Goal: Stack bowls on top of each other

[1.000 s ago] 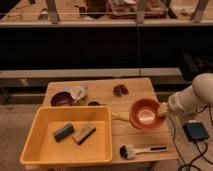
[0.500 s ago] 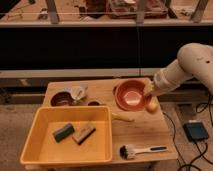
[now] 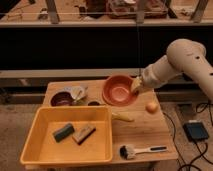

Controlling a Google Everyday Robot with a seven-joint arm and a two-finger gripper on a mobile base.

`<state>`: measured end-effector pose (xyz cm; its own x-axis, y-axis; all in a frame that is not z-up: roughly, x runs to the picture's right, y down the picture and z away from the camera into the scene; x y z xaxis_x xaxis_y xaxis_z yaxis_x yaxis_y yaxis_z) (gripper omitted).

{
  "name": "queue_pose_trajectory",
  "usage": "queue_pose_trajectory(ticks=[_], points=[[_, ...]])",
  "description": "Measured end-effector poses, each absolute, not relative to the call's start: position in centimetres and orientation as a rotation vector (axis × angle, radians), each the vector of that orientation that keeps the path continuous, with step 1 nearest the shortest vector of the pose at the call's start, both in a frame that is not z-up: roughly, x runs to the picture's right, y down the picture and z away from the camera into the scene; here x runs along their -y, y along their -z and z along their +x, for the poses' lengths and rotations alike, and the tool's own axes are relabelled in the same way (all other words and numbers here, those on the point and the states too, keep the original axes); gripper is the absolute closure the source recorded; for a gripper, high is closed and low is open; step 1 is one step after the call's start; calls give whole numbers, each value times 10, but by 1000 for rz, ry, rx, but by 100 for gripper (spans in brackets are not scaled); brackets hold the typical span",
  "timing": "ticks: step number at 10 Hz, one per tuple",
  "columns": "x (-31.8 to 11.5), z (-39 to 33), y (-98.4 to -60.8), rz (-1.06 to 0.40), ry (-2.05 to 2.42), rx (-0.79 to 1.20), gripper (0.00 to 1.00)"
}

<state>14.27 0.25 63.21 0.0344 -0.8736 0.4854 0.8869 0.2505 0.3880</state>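
Observation:
The orange-red bowl (image 3: 119, 90) hangs tilted above the back middle of the wooden table (image 3: 145, 130), its inside facing the camera. My gripper (image 3: 135, 85) is shut on its right rim, with the white arm reaching in from the right. The dark maroon bowl (image 3: 62, 99) sits on the table at the back left, to the left of and lower than the held bowl.
A white cup (image 3: 78, 92) lies beside the maroon bowl. A big yellow tub (image 3: 70, 135) holds two sponges at the front left. A banana (image 3: 123, 117), an orange (image 3: 152, 107) and a dish brush (image 3: 137, 150) lie on the right half. A small dark item (image 3: 93, 103) sits behind the tub.
The gripper has carried the orange-red bowl up and leftward from the table's right side toward the back middle, and the bowl has tilted more toward the camera.

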Motion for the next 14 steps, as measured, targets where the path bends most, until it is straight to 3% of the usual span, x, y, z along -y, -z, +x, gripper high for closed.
queue_pose_trajectory(ticks=[6, 14], points=[[-2, 129, -651, -78, 1277, 687, 88], [61, -53, -736, -13, 1061, 690, 88]])
